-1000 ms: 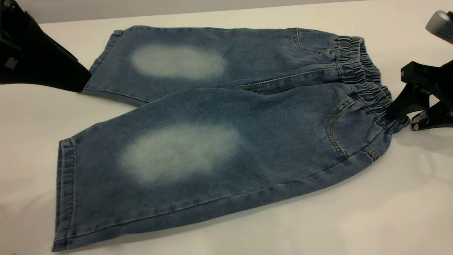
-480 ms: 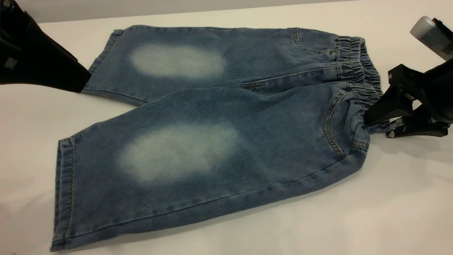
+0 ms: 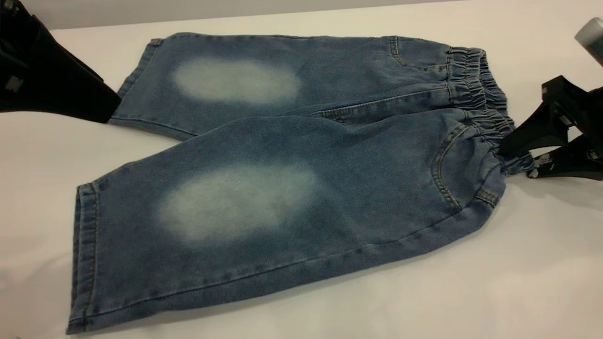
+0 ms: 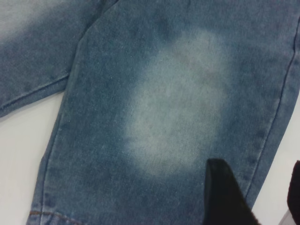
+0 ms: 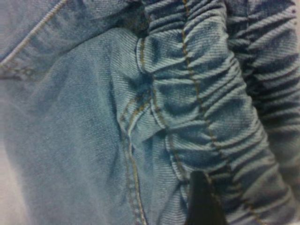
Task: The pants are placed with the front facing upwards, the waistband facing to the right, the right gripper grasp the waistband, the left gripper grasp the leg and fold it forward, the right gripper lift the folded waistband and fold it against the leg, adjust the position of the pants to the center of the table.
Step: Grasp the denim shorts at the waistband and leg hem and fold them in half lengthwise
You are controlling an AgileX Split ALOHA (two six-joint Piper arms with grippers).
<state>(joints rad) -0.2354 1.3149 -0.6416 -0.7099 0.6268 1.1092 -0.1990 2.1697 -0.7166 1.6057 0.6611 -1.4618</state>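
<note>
A: The pants lie flat on the table, waistband rightward. The right gripper is open around its near corner.

B: And the left gripper? Mostly out of frame, fingers spread above a leg.

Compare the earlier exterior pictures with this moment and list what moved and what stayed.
The right gripper, at the waistband, first pushed it toward the legs, bunching the near corner, then drew back rightward, partly stretching it out again. It is open at the waistband's near edge. The left gripper, the pants legs and the table stayed put.
</note>
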